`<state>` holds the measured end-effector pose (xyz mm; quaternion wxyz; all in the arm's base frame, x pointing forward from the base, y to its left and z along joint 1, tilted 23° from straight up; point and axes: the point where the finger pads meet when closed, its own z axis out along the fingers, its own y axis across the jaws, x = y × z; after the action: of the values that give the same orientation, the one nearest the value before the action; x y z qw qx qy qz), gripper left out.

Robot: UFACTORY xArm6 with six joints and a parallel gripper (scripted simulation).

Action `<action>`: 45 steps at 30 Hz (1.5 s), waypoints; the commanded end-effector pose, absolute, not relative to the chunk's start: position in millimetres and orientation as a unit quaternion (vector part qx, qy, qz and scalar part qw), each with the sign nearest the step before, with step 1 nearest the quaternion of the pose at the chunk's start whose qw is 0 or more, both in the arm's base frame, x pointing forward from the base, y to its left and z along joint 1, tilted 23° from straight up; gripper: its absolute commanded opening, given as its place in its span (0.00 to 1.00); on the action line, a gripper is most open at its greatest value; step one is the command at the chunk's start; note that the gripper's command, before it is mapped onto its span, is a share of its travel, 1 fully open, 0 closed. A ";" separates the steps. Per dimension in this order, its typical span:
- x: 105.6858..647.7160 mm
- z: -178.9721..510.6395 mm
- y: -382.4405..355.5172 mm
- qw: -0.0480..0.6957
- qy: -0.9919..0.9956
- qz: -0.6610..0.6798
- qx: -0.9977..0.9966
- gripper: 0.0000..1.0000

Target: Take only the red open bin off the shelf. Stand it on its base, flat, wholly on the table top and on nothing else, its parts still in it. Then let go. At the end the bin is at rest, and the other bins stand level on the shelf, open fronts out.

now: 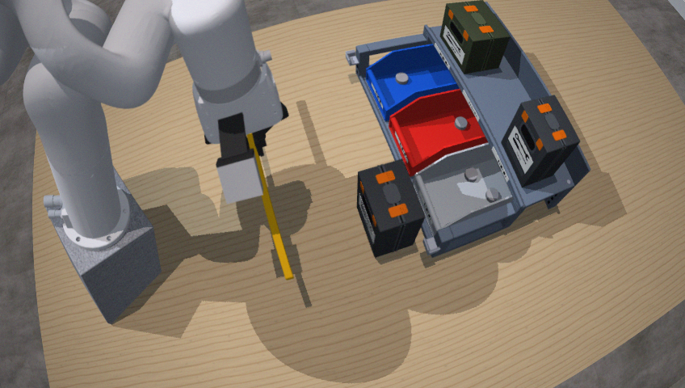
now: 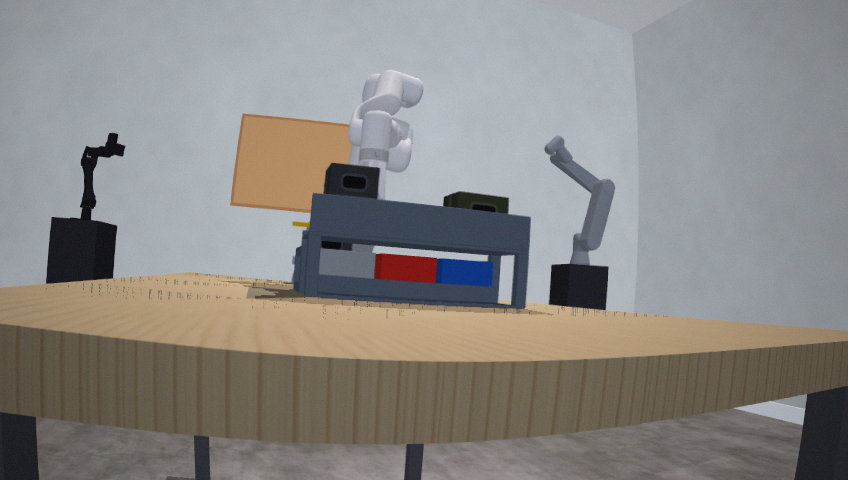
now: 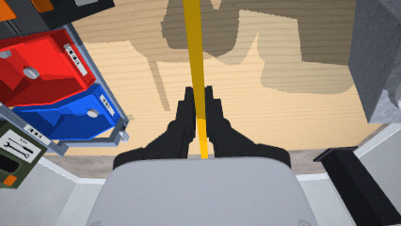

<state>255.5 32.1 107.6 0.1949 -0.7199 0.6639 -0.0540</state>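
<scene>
Top view shows the shelf (image 1: 499, 95) standing on the worktop (image 1: 336, 312), and everything here is placed against that shelf. On its lower level three open bins sit side by side, fronts facing the arm's side. The red bin (image 1: 434, 129) is the middle one, touching both neighbours, with one grey round part (image 1: 461, 122) lying in it. The blue bin (image 1: 413, 82) is at the shelf's far end and holds one grey part (image 1: 401, 78). The grey bin (image 1: 464, 191) is at the near end and holds two parts (image 1: 481, 184).

On the shelf's upper deck stand two closed cases: an olive case (image 1: 474, 35) above the blue bin's end and a dark case (image 1: 540, 139) toward the grey bin's end. A third dark case (image 1: 389, 206) stands on the worktop, just beside the shelf's front near corner and touching the grey bin's side of the frame.

The claw (image 3: 200, 105) is well apart from the shelf, out in front of the bins' open fronts. Its fingers are closed narrowly on a long yellow bar (image 1: 271, 211), pinching it near one end; the rest of the bar juts out over the worktop, running roughly alongside the shelf's front.

Exterior view, from behind the shelf, shows the backs of the grey, red and blue bins level in a row under the deck.
</scene>
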 end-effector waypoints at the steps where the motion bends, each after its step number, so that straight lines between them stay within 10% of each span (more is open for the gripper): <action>1: 261.4 94.7 35.3 0.195 0.664 -0.053 -0.720 0.00; 45: 264.0 89.1 36.6 0.195 0.664 -0.053 -0.720 0.00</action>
<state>256.6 32.6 105.6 0.1953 -0.7198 0.6639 -0.0547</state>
